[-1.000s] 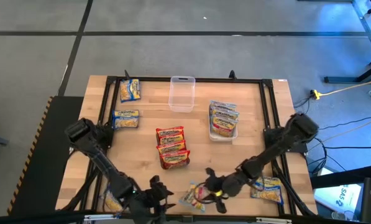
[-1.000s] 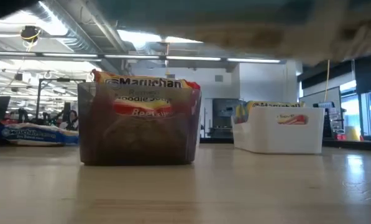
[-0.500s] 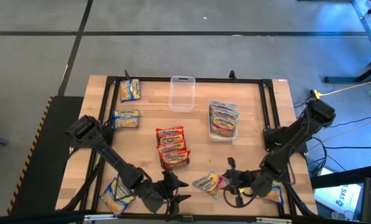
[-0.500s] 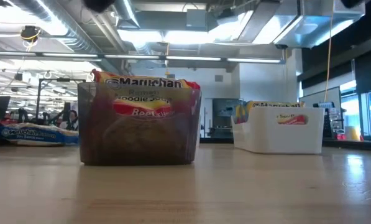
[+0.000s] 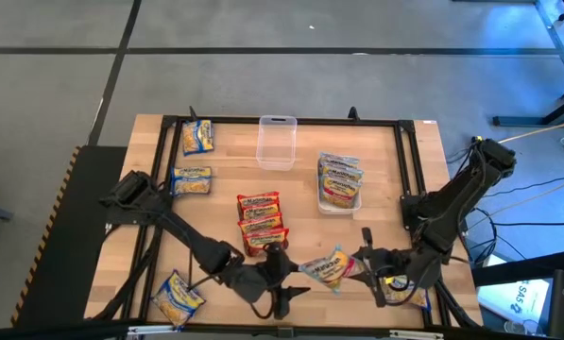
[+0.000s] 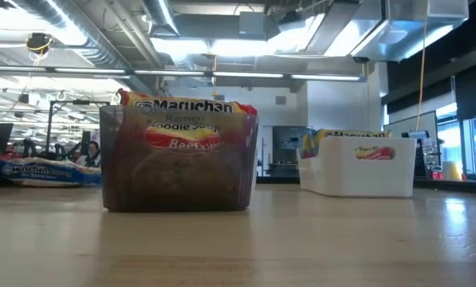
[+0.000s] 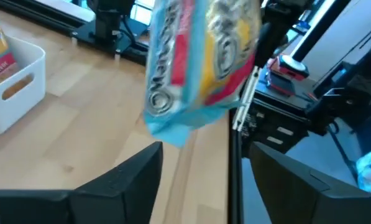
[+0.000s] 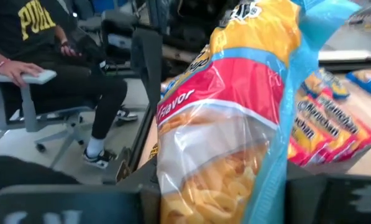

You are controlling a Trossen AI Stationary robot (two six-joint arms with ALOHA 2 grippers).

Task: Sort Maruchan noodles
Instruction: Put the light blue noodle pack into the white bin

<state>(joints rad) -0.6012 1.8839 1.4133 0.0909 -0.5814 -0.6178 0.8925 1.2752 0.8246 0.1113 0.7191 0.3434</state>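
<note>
A Maruchan noodle packet (image 5: 327, 269) with light-blue edges and a pinkish-red label is in the air near the table's near edge, with my right gripper (image 5: 357, 267) shut on it. In the right wrist view the packet (image 8: 235, 118) fills the middle of the picture. My left gripper (image 5: 283, 281) stands open just left of the packet and points at it. Its fingers spread apart below the packet (image 7: 201, 62) in the left wrist view, touching nothing. Red packets (image 5: 263, 225) sit in a clear grey container (image 6: 178, 159). More packets lie in a white bin (image 5: 340, 181). My right gripper pinches the packet's right end (image 5: 350, 268) between its two fingers, which come about level from the table's right. In the left wrist view a dark finger (image 7: 260, 43) lies along the packet's edge. The packet juts out leftward past the fingers, lifted clear of the table.
An empty clear container (image 5: 276, 142) stands at the far middle. Blue packets lie at the far left (image 5: 197, 137), the left (image 5: 192, 179) and the near left (image 5: 178, 297); another (image 5: 406, 295) lies under my right arm. A seated person (image 8: 54, 68) shows beyond the table.
My right gripper has risen and drawn toward the table's right, carrying the packet up off the table near the near edge. My left gripper has moved toward the table's right and slightly up, following the packet.
</note>
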